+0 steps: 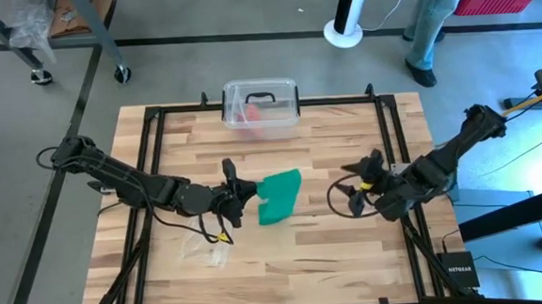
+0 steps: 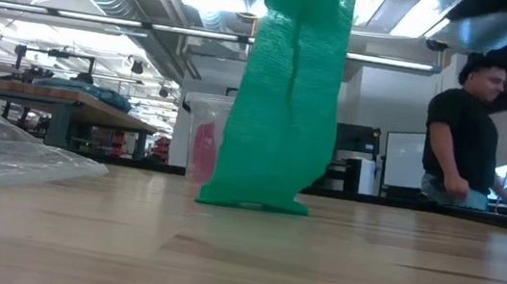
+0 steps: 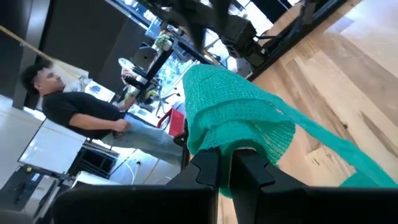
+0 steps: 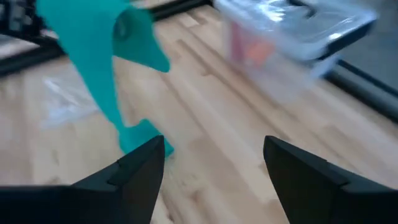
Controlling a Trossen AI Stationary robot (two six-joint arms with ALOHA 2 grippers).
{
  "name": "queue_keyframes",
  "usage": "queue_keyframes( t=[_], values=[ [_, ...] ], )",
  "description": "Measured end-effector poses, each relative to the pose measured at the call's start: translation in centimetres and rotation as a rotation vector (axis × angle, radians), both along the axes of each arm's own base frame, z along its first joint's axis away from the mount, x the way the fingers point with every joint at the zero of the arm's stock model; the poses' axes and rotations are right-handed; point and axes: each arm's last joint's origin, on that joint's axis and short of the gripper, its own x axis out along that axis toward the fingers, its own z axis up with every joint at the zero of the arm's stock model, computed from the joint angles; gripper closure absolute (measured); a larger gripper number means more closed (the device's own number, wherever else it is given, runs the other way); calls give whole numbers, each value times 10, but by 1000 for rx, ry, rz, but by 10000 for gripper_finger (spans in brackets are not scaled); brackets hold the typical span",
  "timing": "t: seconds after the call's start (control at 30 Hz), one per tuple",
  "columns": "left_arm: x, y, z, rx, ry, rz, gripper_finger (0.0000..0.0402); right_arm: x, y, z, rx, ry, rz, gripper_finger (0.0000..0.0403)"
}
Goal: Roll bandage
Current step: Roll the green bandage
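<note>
The left hand [image 1: 239,194] is near the middle of the table [image 1: 334,252], clenched on the upper end of the green bandage [image 1: 279,196]. It holds the cloth up in the air, so the bandage hangs down as a wide strip, and its lower end rests on the wood, a little toward the near edge. In the low view the strip stands almost upright, with the bottom part folded flat on the table.

The right hand [image 1: 360,186] is toward the right edge of the table, well apart from the bandage. Its fingers [image 4: 140,163] are spread wide and they hold nothing; they point toward the hanging cloth.

At the middle of the far edge stands a clear plastic box [image 1: 260,104] with a black handle and something red inside. A thin clear wrapper [image 1: 208,251] lies left of the table's middle and a little nearer, below the left arm.

Beyond the table a person [image 2: 459,138] in a black shirt stands in the room. On a small black device [image 1: 457,272] just off the near-right corner I can read the word "NETGEAR". On the bandage and on the box I cannot read any writing.
</note>
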Motion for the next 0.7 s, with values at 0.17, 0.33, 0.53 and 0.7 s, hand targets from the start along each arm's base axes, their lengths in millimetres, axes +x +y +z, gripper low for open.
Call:
queue_keyframes(
  t=[0.17, 0.33, 0.53, 0.7],
  values=[
    [1, 2, 0, -6, -3, 8, 389, 8, 0, -47, -134, 12, 54, 128],
    [1, 2, 0, -9, -5, 8, 389, 13, -8, -84, -180, 111, 15, 128],
    [0, 1, 0, -7, -3, 6, 389, 34, -9, -103, -42, 114, 93, 128],
    [0, 1, 0, -5, -3, 6, 389, 57, 6, -103, -114, -24, 323, 128]
  ],
)
